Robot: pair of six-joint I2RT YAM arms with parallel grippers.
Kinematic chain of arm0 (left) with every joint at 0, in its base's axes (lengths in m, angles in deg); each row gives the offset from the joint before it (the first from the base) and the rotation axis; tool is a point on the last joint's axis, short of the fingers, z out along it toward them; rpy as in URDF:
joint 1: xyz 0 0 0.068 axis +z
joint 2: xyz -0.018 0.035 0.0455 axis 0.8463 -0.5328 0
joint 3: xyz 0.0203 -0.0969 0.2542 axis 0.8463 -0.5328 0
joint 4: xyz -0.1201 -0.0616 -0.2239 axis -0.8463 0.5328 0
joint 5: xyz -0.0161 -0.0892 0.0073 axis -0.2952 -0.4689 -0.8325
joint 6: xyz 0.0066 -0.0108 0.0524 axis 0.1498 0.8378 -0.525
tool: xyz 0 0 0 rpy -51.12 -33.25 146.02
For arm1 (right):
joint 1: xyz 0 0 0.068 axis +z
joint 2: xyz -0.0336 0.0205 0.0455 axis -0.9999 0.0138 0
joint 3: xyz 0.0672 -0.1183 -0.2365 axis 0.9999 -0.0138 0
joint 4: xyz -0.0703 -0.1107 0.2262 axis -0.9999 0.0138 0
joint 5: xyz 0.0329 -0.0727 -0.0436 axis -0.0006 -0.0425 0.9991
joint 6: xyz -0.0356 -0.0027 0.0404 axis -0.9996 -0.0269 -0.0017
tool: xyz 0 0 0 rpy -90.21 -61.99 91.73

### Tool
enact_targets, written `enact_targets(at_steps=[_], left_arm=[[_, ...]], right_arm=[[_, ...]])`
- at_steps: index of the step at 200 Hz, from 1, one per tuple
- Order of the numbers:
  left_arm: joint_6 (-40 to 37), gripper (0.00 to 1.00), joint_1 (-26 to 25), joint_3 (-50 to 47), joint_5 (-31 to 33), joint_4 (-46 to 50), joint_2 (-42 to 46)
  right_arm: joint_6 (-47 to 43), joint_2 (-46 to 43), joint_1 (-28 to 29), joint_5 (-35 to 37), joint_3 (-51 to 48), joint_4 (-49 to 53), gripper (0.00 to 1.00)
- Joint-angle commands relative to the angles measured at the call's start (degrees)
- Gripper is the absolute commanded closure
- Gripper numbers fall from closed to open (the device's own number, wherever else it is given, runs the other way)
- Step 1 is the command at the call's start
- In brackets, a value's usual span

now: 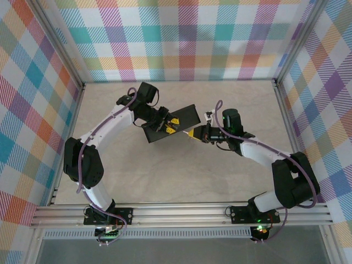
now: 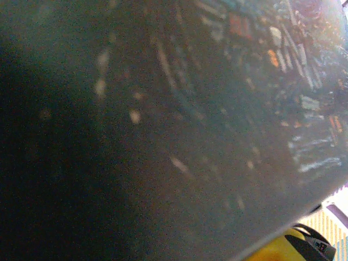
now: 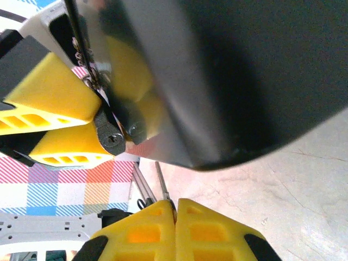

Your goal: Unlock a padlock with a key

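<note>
my right claw [image 3: 175, 209] is pressed together on the key [image 3: 161, 179], its thin shaft poking up, just short of the padlock [image 3: 112, 139]; my left claw [image 3: 100, 122] is clamped on that padlock, keyhole toward the key, beside the dark tin [image 3: 244, 81]

Robotics lab test cell. I work inside an aluminium frame [image 1: 60, 41] lined with checked walls [image 1: 181, 38]. My 2 arms, the left arm [image 1: 107, 129] and the right arm [image 1: 264, 151], are bolted to its front rail [image 1: 181, 213] beside a pale stone-patterned tabletop [image 1: 181, 181].
</note>
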Motion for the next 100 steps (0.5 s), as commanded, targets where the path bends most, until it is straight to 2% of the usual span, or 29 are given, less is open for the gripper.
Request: enact_targets(at_steps=[1,72,100], left_arm=[[-1.8,0.96,0.8,3.3,-2.8,-1.3,2.9],[-1.5,0.96,0.7,3.1,-2.5,-1.5,2.9],[-1.3,0.96,0.7,3.4,-2.8,-1.8,3.0]], right_arm=[[2.2,-0.6,0.1,-1.6,-0.8,-7.1,0.92],[1.9,0.3,2.3,-2.1,-0.3,-9.2,0.92],[3.4,2.4,2.8,-2.3,-0.1,-13.3,0.92]])
